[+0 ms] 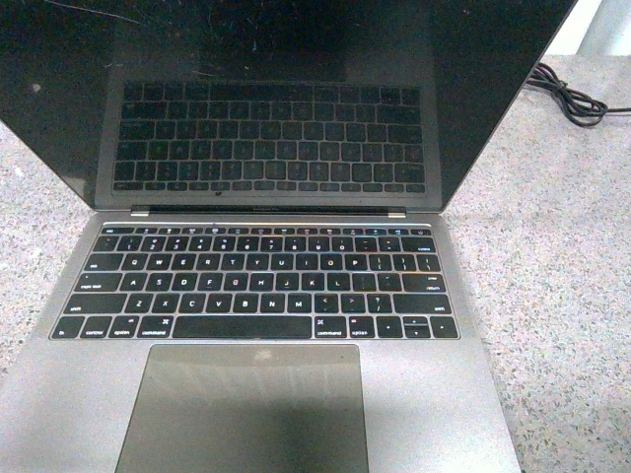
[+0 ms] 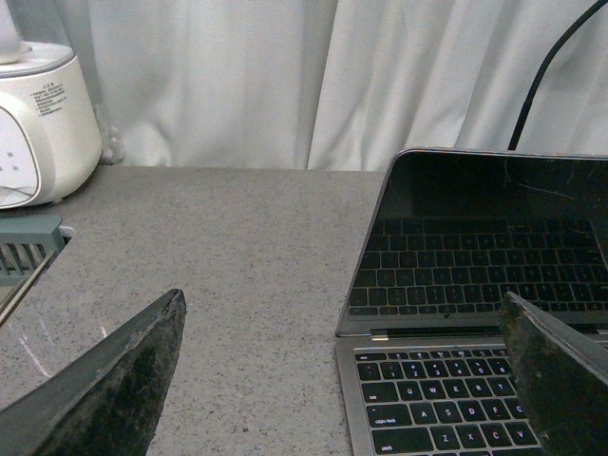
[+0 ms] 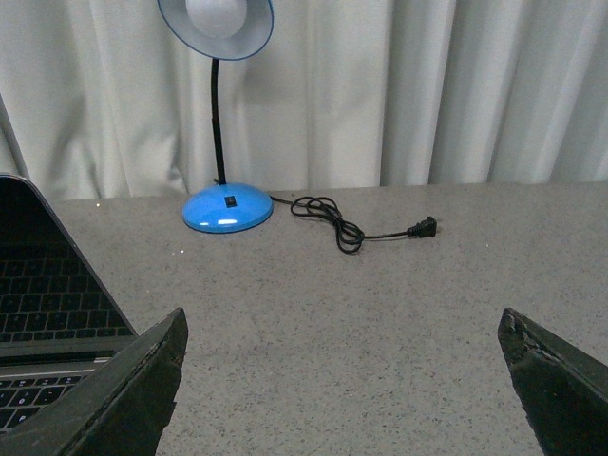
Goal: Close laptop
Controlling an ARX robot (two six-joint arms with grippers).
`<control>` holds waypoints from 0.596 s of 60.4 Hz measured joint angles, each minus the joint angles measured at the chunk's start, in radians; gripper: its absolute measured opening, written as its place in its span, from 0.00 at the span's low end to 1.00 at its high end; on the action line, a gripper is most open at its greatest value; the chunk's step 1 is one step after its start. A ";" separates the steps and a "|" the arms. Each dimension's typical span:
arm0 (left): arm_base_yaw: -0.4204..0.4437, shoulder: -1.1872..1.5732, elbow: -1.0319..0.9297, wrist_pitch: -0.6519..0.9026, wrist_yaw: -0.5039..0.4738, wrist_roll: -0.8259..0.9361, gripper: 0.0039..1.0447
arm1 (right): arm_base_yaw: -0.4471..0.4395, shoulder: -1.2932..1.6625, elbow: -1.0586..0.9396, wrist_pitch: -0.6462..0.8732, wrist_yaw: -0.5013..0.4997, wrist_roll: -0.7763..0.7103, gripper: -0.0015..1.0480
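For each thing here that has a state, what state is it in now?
laptop: open, screen dark.
left gripper: open, holding nothing.
right gripper: open, holding nothing.
desk lamp: unplugged, its plug lying loose on the table.

The laptop (image 1: 266, 286) sits open in the middle of the worktop (image 1: 552, 296), its screen rising behind the keyboard. A cable (image 1: 567, 99) lies behind it to the right, leading from a lamp (image 3: 226, 204) that stands near the curtain (image 3: 380, 85) at the back. An appliance (image 2: 38, 123) stands at the back left.
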 joint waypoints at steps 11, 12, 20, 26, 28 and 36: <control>0.000 0.000 0.000 0.000 0.000 0.000 0.94 | 0.000 0.000 0.000 0.000 0.000 0.000 0.91; 0.000 0.000 0.000 0.000 0.000 0.000 0.94 | 0.000 0.000 0.000 0.000 0.000 0.000 0.91; 0.000 0.000 0.000 0.000 0.000 0.000 0.94 | 0.000 0.000 0.000 0.000 0.000 0.000 0.91; 0.000 0.000 0.000 0.000 0.000 0.000 0.94 | 0.000 0.000 0.000 0.000 0.000 0.000 0.91; 0.000 0.000 0.000 0.000 0.000 0.000 0.94 | 0.000 0.000 0.000 0.000 0.000 0.000 0.91; 0.000 0.000 0.000 0.000 0.000 0.000 0.94 | 0.000 0.000 0.000 0.000 0.000 0.000 0.91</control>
